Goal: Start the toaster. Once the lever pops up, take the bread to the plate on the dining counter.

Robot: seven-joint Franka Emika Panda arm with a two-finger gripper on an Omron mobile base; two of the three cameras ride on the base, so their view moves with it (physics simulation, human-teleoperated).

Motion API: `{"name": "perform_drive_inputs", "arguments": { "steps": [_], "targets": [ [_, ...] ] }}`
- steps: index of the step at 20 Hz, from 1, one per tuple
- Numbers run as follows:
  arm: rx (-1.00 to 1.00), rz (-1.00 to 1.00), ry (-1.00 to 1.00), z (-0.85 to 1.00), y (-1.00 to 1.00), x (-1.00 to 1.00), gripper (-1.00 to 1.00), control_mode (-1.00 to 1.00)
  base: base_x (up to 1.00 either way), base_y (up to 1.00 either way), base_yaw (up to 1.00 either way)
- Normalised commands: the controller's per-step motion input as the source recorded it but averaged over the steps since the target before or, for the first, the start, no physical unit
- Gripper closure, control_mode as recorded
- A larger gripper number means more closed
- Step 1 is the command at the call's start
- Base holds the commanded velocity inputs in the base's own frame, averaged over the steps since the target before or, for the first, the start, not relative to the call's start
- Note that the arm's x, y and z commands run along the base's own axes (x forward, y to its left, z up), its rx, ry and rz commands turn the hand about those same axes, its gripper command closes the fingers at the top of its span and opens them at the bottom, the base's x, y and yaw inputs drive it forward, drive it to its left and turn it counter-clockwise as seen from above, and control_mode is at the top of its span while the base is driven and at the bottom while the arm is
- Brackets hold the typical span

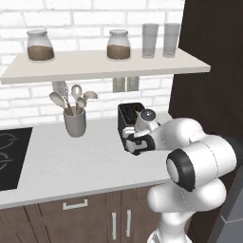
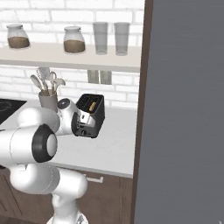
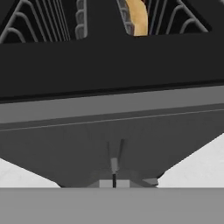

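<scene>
Left base view: the toaster [image 1: 129, 114] stands on the tabletop [image 1: 71, 161], the closed tool [image 1: 132, 140] pressed at its front face; open room toward 9 o'clock. Right base view: bread [image 2: 92, 105] in a slot, wall panel [image 2: 183, 109] near at 3 o'clock. Hand view: the toaster's front fills close ahead, bread at 12 o'clock.

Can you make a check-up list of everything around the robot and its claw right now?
Surface: pale worktop over dark wood cabinets.
Job's things: boxy black two-slot toaster; tan bread slice sitting in one slot.
Clutter: grey utensil holder with spoons; black cooktop.
Claw: dark two-finger claw shut, at the toaster's front face.
Cables: nothing seen.
Surroundings: white brick wall; shelf with two jars and two glasses; tall grey panel.
</scene>
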Motion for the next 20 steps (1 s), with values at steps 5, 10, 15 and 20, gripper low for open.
{"name": "perform_drive_inputs", "arguments": {
  "steps": [5, 10, 15, 20],
  "targets": [
    [0.00, -0.06, -0.01, -0.89, 0.00, -0.67, 1.00, -1.00, 0.00, 0.00, 0.00],
    [0.08, -0.12, -0.15, 0.41, -0.11, -0.99, 1.00, -1.00, 0.00, 0.00, 0.00],
    [0.12, -0.13, -0.12, 1.00, -0.18, -0.66, 1.00, -1.00, 0.00, 0.00, 0.00],
    [0.10, -0.06, -0.03, 1.00, -0.12, -0.13, 1.00, -1.00, 0.00, 0.00, 0.00]
  ]
}}
